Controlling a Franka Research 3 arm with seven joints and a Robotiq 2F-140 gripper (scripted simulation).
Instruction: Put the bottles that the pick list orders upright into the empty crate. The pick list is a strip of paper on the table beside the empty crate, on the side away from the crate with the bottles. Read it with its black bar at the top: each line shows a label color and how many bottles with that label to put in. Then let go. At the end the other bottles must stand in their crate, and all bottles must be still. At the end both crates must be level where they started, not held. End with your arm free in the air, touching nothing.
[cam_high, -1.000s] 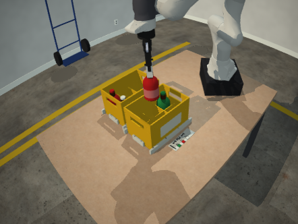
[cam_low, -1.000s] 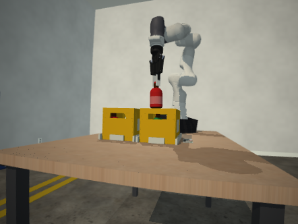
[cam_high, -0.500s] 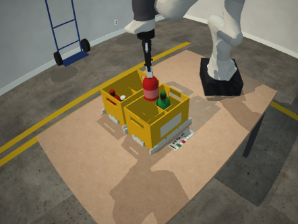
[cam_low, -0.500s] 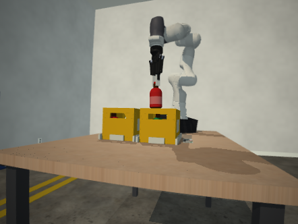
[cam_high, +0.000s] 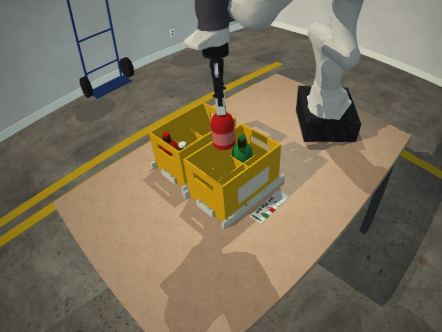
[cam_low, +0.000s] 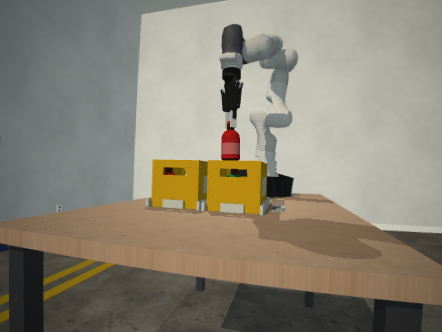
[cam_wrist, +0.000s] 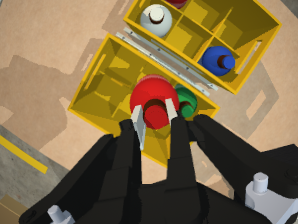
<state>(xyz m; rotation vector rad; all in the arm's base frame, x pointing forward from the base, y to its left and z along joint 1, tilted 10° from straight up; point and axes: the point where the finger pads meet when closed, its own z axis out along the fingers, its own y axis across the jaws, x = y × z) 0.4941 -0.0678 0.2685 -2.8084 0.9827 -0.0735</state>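
My gripper (cam_high: 221, 110) (cam_low: 230, 121) (cam_wrist: 155, 112) is shut on the neck of a red bottle (cam_high: 223, 134) (cam_low: 230, 146) (cam_wrist: 152, 89) with a pink label. The bottle hangs upright over the near crate (cam_high: 204, 196) (cam_low: 237, 193) (cam_wrist: 81, 96), its base about rim height in the exterior view. A green bottle (cam_high: 242, 152) (cam_wrist: 188, 96) stands in that crate. The other crate (cam_high: 171, 161) (cam_low: 175, 193) holds a white bottle (cam_wrist: 156, 24), a blue bottle (cam_wrist: 216, 61) and another red bottle (cam_high: 167, 137) (cam_wrist: 176, 2). The pick list (cam_high: 270, 208) shows red and green squares; its marks are too small to read.
The crates stand side by side in pale holders (cam_high: 252, 201) on the table (cam_high: 120, 225) (cam_low: 150, 232). Their rims and dividers surround the space below the held bottle. The arm's black base (cam_high: 327, 125) stands at the table's far side.
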